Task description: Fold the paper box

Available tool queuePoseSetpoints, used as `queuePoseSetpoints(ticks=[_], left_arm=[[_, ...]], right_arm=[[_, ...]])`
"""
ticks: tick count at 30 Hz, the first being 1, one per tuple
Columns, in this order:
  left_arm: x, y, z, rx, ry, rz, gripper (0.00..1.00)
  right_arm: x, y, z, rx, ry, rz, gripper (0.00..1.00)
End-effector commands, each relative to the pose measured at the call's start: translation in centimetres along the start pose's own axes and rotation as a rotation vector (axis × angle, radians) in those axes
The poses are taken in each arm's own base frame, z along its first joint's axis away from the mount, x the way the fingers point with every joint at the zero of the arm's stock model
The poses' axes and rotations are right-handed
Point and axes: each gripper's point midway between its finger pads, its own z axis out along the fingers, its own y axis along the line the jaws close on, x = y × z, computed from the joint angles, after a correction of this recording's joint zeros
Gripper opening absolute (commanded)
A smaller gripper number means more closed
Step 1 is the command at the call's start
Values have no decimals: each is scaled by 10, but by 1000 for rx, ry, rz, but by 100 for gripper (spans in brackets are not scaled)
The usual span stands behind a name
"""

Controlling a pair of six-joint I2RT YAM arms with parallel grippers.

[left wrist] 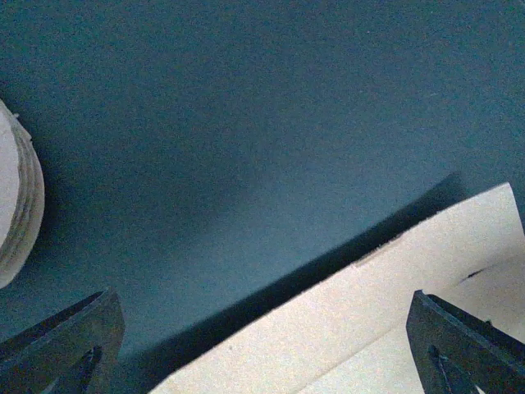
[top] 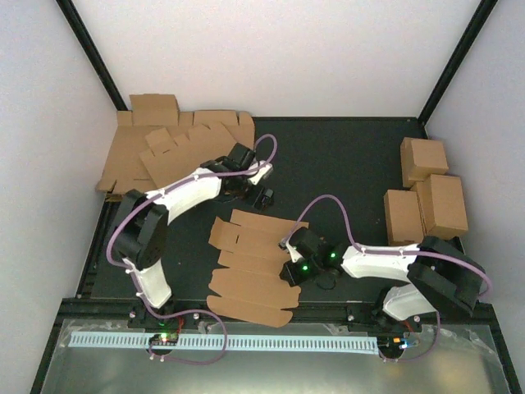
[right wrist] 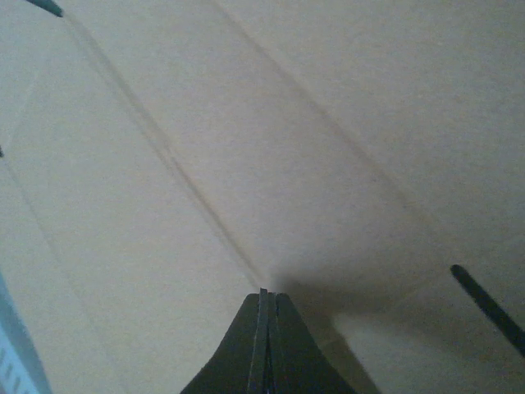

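Note:
The paper box (top: 250, 267) is a flat brown die-cut blank lying on the dark mat between the arms, flaps spread out. My right gripper (top: 289, 269) is at the blank's right edge. In the right wrist view it (right wrist: 267, 294) is shut, fingertips together and pressed against the cardboard (right wrist: 246, 148) next to a crease line. My left gripper (top: 264, 197) hovers over the mat just beyond the blank's far edge. In the left wrist view its fingers (left wrist: 74, 345) stand wide apart and empty, with a corner of the blank (left wrist: 394, 312) below them.
A thick heap of brown blanks (top: 164, 148) lies at the back left; its edge shows in the left wrist view (left wrist: 16, 205). Three folded boxes (top: 431, 193) stand at the right. A white toothed strip (top: 221, 341) runs along the near edge.

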Motion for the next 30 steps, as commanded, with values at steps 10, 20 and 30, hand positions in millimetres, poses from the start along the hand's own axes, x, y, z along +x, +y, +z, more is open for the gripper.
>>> queuePoseSetpoints(ticks=[10,20,30], left_arm=[[-7,-26,31,192,76,129,93],[17,-19,50,187,162,93,91],[44,-34,47,277,175,-2,89]], right_arm=[[-6,-34,-4,103,-6,-7,2],[-19,-48,-13,143,-11,-9,2],[-26,-56,-15,192,-11,-18,2]])
